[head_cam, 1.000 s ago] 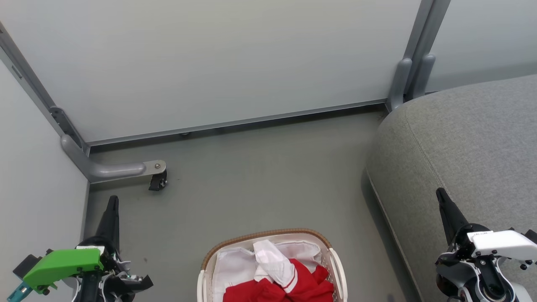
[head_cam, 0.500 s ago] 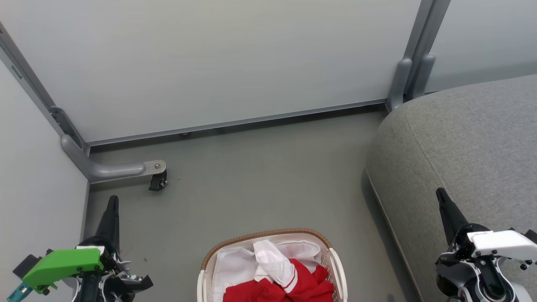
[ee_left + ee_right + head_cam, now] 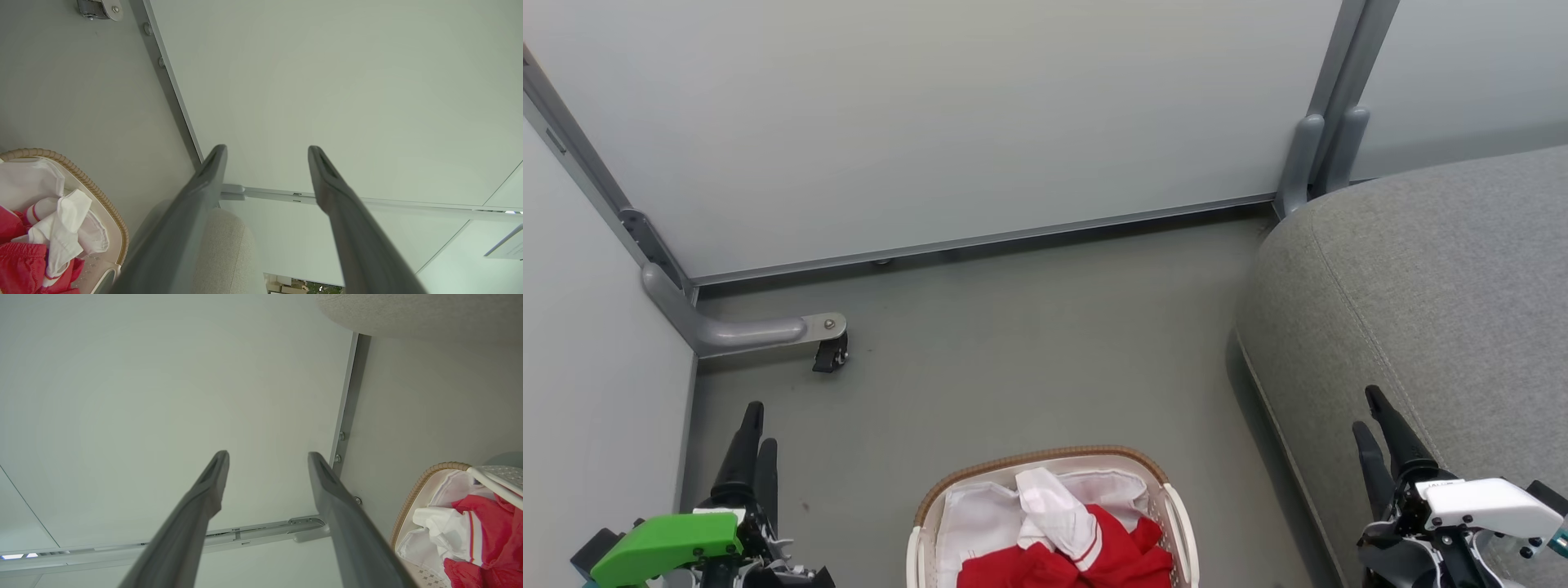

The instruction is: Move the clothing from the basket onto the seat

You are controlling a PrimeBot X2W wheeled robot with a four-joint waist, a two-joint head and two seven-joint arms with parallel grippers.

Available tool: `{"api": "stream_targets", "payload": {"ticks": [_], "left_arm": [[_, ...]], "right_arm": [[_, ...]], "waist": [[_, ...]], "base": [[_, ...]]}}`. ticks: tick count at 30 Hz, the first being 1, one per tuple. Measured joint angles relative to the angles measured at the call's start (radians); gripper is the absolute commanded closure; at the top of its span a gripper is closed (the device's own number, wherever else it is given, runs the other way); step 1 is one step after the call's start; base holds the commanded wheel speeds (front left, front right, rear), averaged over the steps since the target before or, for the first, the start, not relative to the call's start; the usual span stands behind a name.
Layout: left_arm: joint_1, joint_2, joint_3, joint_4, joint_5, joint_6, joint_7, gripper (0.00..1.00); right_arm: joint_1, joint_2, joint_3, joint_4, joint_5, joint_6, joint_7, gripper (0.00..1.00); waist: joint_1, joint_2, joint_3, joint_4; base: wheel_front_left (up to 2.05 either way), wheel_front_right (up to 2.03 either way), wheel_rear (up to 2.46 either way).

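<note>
Clothing (image 3: pixel 1086 551) lay heaped in the basket (image 3: pixel 1045 456), red fabric with white stripes bunched together and a white piece folded over the top of the pile. The white liner showed bare on the side of the basket nearer the robot's left. The basket stood on the grey floor (image 3: pixel 1029 351), well out from the foot of the pale wall panel (image 3: pixel 931 122) that closed off the far edge of the floor.

The seat (image 3: pixel 1437 269) sat to the robot's right of the basket, a strip of floor between them, its rounded corner reaching toward the far panel. No red cloth lay on the part of it I could see.

The left gripper (image 3: pixel 761 425) hung over the left edge of the floor, beside the side panel. Its two dark fingers were spread apart with nothing between them. The right gripper (image 3: pixel 1364 408) hung at the seat's edge nearest the basket, its fingers likewise parted and empty. Neither touched the basket or the clothing. A small black castor (image 3: pixel 831 353) stood near the far left corner of the floor.
</note>
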Motion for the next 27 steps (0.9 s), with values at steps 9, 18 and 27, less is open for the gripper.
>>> {"api": "stream_targets", "payload": {"ticks": [9,18,27], "left_arm": [[0.015,0.0,-0.031,-0.027,0.038,0.0,-0.042,0.0],[0.02,0.0,-0.036,-0.064,0.166,0.002,-0.084,0.0],[0.021,0.0,-0.066,-0.129,0.369,0.029,-0.12,0.0]], "right_arm": [[0.003,0.0,0.015,0.003,-0.048,0.0,-0.045,0.0],[0.016,-0.001,0.005,-0.041,-0.225,0.0,-0.085,0.0],[0.019,-0.003,0.015,-0.098,-0.454,0.0,-0.12,0.0]], "waist": [[0.0,0.0,-0.004,0.0],[0.0,0.0,-0.007,0.0],[0.0,0.0,-0.009,0.001]], "base": [[0.0,0.0,0.0],[0.0,0.0,0.0],[0.0,0.0,0.0]]}}
